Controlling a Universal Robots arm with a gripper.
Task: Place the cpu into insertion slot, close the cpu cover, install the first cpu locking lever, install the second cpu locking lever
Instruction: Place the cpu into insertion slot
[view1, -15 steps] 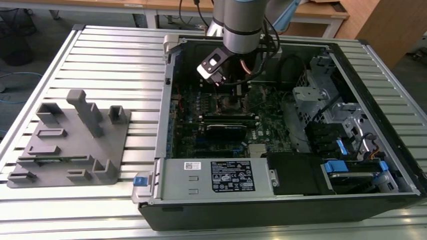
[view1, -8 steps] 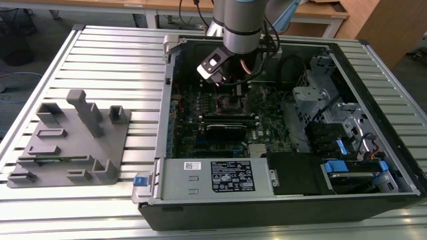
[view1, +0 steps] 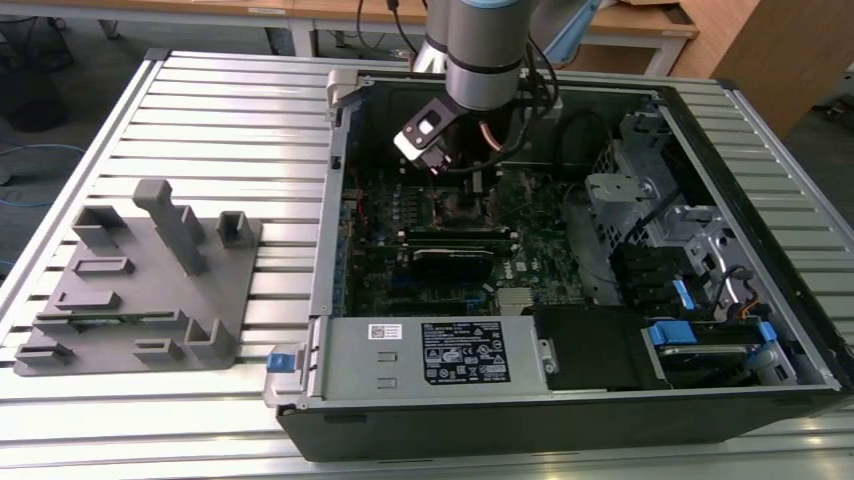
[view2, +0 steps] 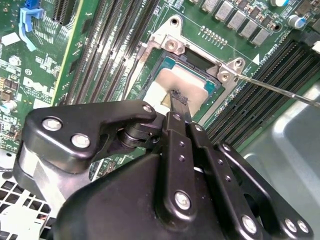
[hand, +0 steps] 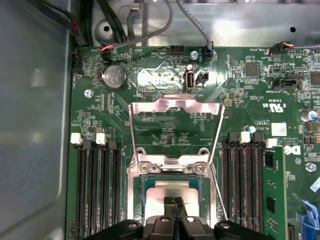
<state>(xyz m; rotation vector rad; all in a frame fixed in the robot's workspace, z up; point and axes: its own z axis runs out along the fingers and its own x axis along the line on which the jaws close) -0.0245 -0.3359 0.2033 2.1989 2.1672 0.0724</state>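
Gripper (view2: 178, 98) is hovering w/ tips pinched together, nothing btwn them, seemingly touching the cpu (view2: 167, 80) top. The chip is lying in the insertion slot (hand: 144, 200), cpu cover (hand: 175, 104) standing flipped open. Seating, by the look of it, is wanting light, straight-down contact, no sideways drag, so the chip sits square.

Arm (view1: 483, 40): silver-grey cylindrical tube, black cables (view1: 539, 75) alongside, white camera block (view1: 424, 132) at wrist. Gripper (view2: 178, 99): matte black linkage bars, rounded housing, silver screw heads (view2: 182, 200), narrow black fingers (hand: 169, 203).
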